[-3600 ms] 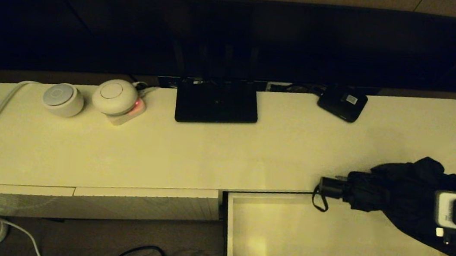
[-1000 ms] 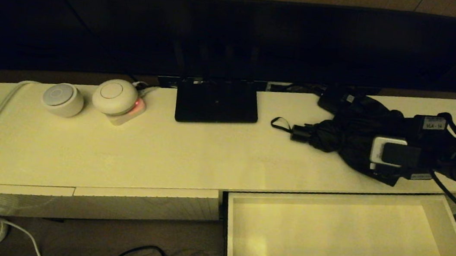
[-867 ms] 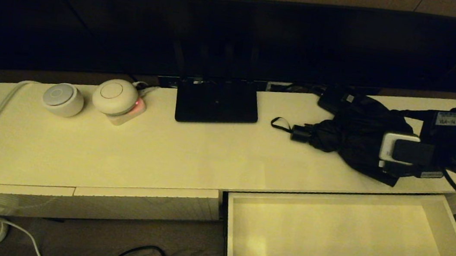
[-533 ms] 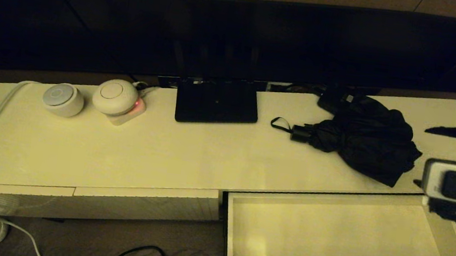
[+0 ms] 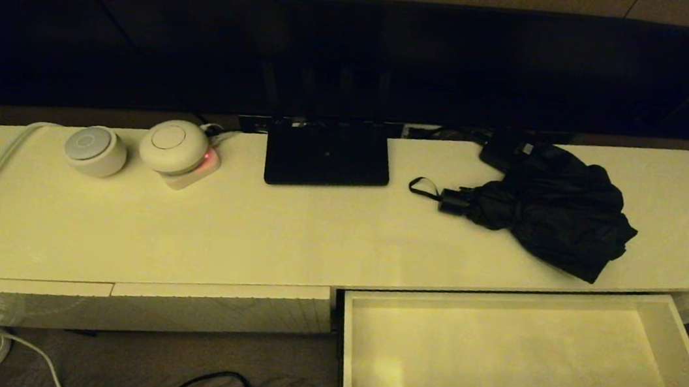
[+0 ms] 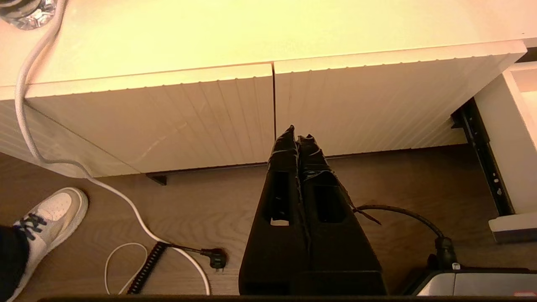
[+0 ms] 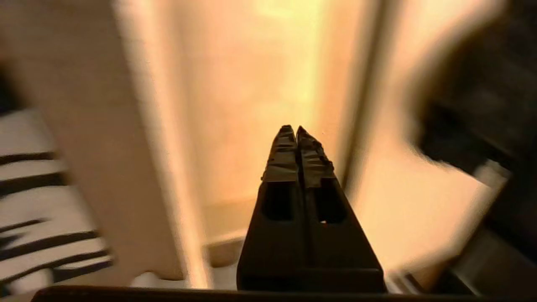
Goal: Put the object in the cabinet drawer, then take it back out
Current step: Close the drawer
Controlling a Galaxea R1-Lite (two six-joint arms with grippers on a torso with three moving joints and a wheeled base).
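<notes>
We see the cabinet top (image 5: 312, 242), long and cream, running across the head view. The drawer (image 5: 514, 362) stands pulled out on the right side below it, its pale inside bare. The shorter ribbed drawer fronts (image 6: 268, 113) to its left are pushed in.

The umbrella (image 5: 553, 209) lies on the cabinet top behind the open drawer, its fabric bunched, its handle pointing left with the strap loop lying beside it. Its far edge touches a small black box (image 5: 504, 149). The router (image 5: 327, 155) sits near the middle, well apart from the umbrella.

The right gripper (image 7: 295, 134) is low at the drawer's right front corner, fingers pressed together, holding nothing. The left gripper (image 6: 297, 136) hangs parked above the floor before the closed fronts, fingers also together, empty.
</notes>
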